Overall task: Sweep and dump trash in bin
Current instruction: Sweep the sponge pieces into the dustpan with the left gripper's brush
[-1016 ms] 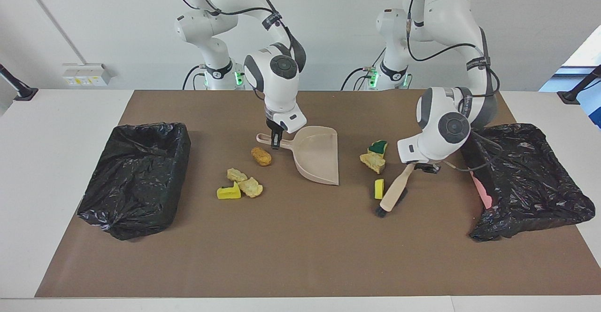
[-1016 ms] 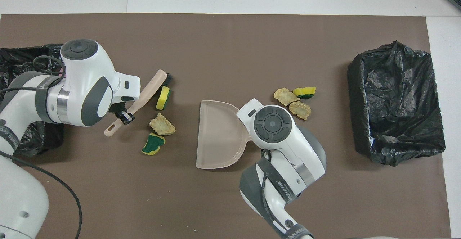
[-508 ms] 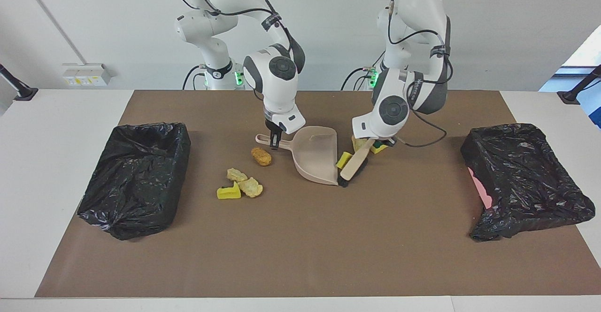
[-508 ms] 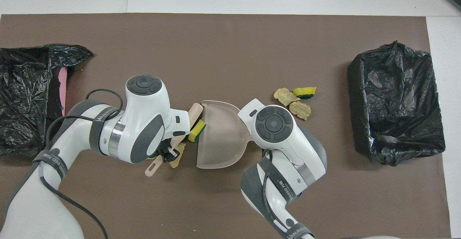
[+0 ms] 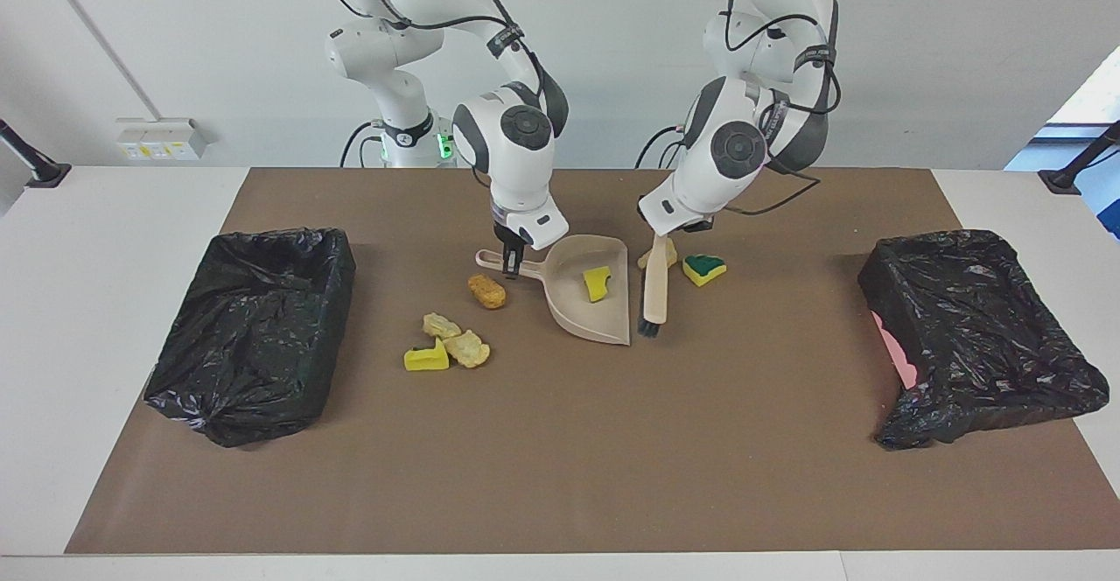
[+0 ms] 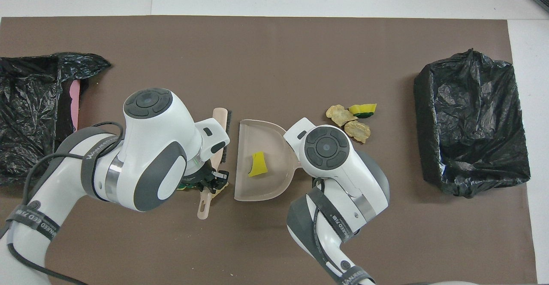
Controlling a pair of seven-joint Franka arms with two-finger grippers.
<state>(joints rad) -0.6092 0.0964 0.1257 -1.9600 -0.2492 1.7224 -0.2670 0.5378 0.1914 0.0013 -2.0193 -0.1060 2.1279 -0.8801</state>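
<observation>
My right gripper (image 5: 512, 263) is shut on the handle of the beige dustpan (image 5: 579, 311), which rests on the mat. One yellow sponge scrap (image 5: 597, 283) (image 6: 257, 165) lies inside the pan (image 6: 251, 139). My left gripper (image 5: 662, 235) is shut on the wooden brush (image 5: 654, 288) (image 6: 219, 119), bristles down just outside the pan's mouth. Beside the brush lie a beige chunk (image 5: 668, 254) and a green-yellow sponge piece (image 5: 703, 268). More trash lies toward the right arm's end: an orange-brown lump (image 5: 486, 290), two beige chunks (image 5: 442, 325) (image 5: 468, 349) and a yellow piece (image 5: 426, 358).
A bin lined with a black bag (image 5: 254, 327) (image 6: 472, 122) stands at the right arm's end of the brown mat. A second black-lined bin (image 5: 980, 327) (image 6: 30, 113) with something pink (image 5: 897, 353) at its edge stands at the left arm's end.
The left arm swept the brush from beside its end's bin to the dustpan's mouth, pushing the yellow sponge scrap into the pan. The other two scraps shifted closer. The right arm held still.
</observation>
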